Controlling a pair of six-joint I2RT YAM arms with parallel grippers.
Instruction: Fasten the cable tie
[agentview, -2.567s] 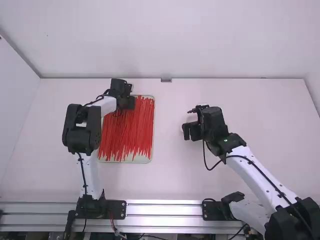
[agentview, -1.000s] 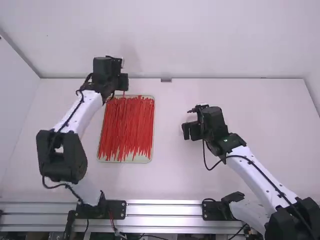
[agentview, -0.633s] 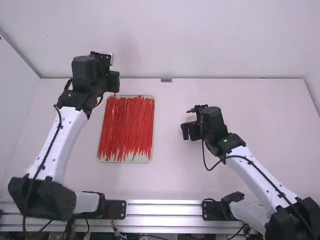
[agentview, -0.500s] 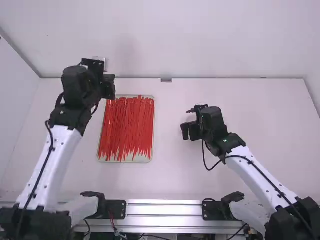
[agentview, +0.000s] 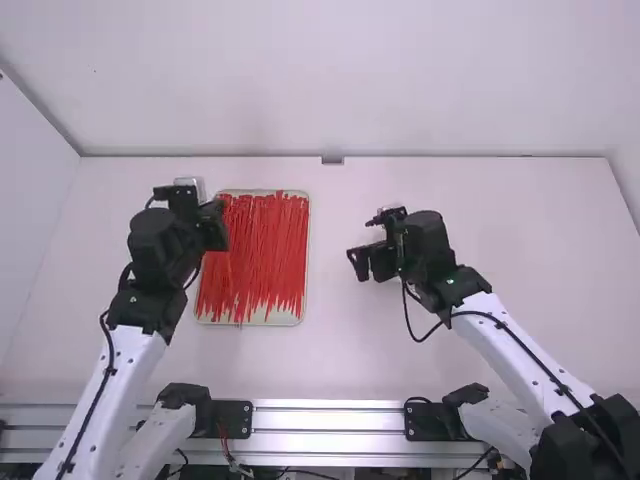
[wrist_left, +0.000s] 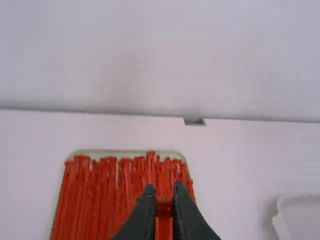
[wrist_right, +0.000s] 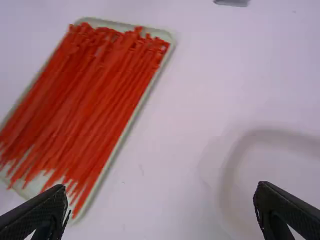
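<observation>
A pale green tray (agentview: 300, 318) left of the table's middle holds a thick pile of red cable ties (agentview: 255, 255). My left gripper (agentview: 210, 228) hangs raised over the tray's left side. In the left wrist view this left gripper (wrist_left: 164, 189) is shut on a single red cable tie (wrist_left: 163, 221), with the pile of ties (wrist_left: 115, 195) below. My right gripper (agentview: 368, 262) is to the right of the tray, above bare table. Its fingers (wrist_right: 37, 212) stand wide open with nothing between them, and the tray of ties (wrist_right: 85, 100) lies ahead of them.
A faint rounded outline of a pale shallow container (wrist_right: 270, 165) lies on the table right of the tray; its edge (wrist_left: 295, 215) also appears in the left wrist view. A small grey bracket (agentview: 332, 158) sits at the back wall. White walls bound the table at left and back.
My left arm rose from the tray's far left corner and swung back toward the camera, gripper shut on a red tie. The right gripper shifted slightly left.
</observation>
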